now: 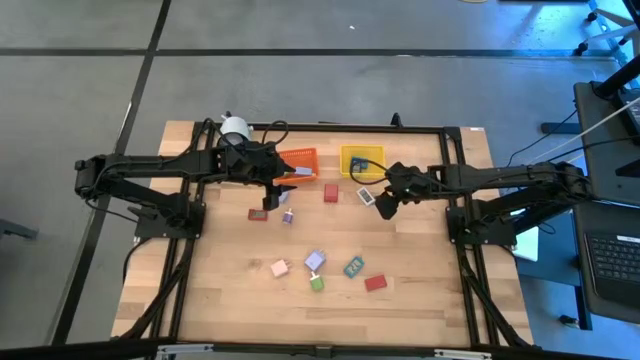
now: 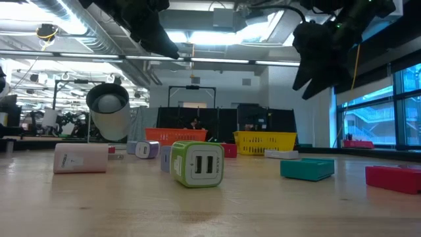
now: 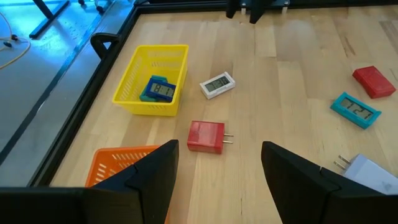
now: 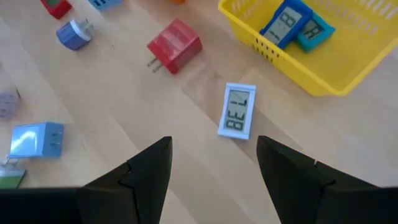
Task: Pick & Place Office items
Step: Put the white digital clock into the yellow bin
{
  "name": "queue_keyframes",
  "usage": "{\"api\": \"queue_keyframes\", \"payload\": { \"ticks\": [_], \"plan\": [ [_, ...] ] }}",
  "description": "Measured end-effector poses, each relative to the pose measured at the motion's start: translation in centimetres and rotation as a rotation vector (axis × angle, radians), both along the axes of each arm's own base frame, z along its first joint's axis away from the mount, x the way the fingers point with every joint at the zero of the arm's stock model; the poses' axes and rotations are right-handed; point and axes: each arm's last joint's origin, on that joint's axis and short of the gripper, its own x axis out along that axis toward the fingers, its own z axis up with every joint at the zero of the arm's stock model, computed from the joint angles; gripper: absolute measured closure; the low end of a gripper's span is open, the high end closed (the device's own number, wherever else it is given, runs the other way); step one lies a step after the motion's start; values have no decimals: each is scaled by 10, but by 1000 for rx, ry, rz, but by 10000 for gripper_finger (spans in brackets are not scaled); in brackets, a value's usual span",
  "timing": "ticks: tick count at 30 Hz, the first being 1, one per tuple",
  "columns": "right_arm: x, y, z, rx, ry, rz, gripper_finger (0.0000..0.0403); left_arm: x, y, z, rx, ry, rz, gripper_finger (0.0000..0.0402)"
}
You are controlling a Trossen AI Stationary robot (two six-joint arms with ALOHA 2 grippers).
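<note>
Small office items lie scattered on the wooden table (image 1: 230, 300): a red plug block (image 1: 331, 192), a white clock (image 1: 365, 196), a dark red block (image 1: 258, 214), a lilac plug (image 1: 287, 215), and nearer the front a pink block (image 1: 280, 267), a white-lilac charger (image 1: 315, 260), a green charger (image 1: 317, 284), a teal clock (image 1: 353, 267) and a red block (image 1: 375, 283). My left gripper (image 1: 271, 197) is open and empty, raised beside the orange bin (image 1: 298, 162). My right gripper (image 1: 384, 207) is open and empty, above the white clock (image 4: 237, 119).
A yellow mesh bin (image 1: 362, 160) at the back holds a blue clock (image 4: 285, 23) and a teal one (image 4: 313, 32). The orange bin (image 3: 118, 163) stands to its left. A white cylindrical object (image 1: 235, 128) stands at the back left. A black frame (image 1: 455, 190) borders the table.
</note>
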Motion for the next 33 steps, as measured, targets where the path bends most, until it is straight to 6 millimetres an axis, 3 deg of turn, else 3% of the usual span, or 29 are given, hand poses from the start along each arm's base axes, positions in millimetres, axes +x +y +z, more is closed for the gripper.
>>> {"api": "queue_keyframes", "payload": {
  "ticks": [5,15,33],
  "plan": [
    [5,-4,-10,28,59,-6,168,0,0,0,1,-3,0,176],
    [37,-13,-40,-1,85,23,168,0,0,1,2,-8,0,176],
    [48,-26,-74,13,207,5,168,0,0,1,2,-7,0,176]
  ]
}}
